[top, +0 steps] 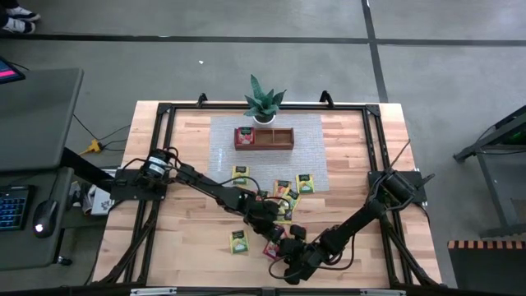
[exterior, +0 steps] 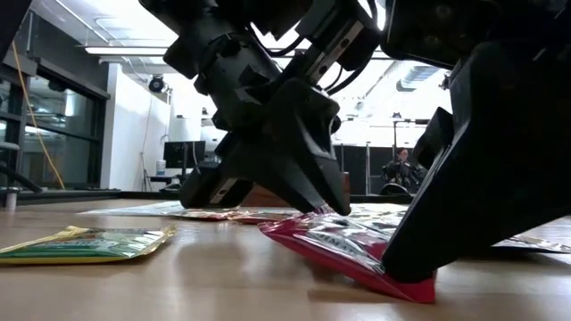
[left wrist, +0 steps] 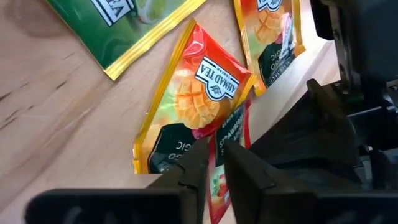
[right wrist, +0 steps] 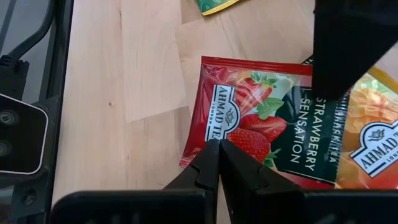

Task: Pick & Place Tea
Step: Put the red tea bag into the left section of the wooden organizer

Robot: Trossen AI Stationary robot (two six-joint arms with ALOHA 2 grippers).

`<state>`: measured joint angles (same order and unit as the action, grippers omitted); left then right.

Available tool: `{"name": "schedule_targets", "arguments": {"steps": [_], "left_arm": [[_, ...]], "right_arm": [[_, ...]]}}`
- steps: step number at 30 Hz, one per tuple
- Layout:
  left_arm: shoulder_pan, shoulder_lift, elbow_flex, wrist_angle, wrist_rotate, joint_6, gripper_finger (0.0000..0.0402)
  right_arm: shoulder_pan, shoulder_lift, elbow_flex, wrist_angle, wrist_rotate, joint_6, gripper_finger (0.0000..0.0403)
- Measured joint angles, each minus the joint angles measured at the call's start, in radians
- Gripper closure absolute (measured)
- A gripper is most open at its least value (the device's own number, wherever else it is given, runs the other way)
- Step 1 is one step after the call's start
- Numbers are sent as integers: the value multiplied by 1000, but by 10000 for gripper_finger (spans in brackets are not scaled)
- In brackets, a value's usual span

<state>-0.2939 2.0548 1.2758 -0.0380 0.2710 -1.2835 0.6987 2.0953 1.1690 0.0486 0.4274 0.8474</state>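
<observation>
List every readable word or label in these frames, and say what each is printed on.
"AHMAD TEA LONDON", "STRAWBERRY SENSATION": red strawberry packet.
"AHMAD TEA": orange mango packet.
"AHMAD": orange packet beside the red one.
Labels on the other packets, high and low views: too small or blurred.

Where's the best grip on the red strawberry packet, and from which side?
Pinch the red packet by its thin raised edge, coming in level from that side. It is flat, but the low view shows one edge tilted up off the table, leaving room beneath. The left claw is closed there.
</observation>
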Motion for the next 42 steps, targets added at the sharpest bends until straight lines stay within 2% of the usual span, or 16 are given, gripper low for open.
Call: {"name": "schedule_targets", "arguments": {"steps": [4,18,25,32,39,42], "left_arm": [[0,-1,0,0,3,12,396],[-1,-2,1,-14,-24,68,401],[-1,-2,1,-16,-42,78,401],[-1,-28,1,-13,-76,117,401],[-1,-123,2,-30,-190,191,401],[-1,-176,1,-53,-260,265,401]], "right_arm": [[0,0,0,0,0,4,391],[1,-36,-1,13,-61,-10,391],[0,-143,-1,-13,-30,-65,391],[3,-290,-1,-175,39,-86,391],[3,-452,0,-343,38,-87,391],[3,-523,0,-426,72,-68,391]]}}
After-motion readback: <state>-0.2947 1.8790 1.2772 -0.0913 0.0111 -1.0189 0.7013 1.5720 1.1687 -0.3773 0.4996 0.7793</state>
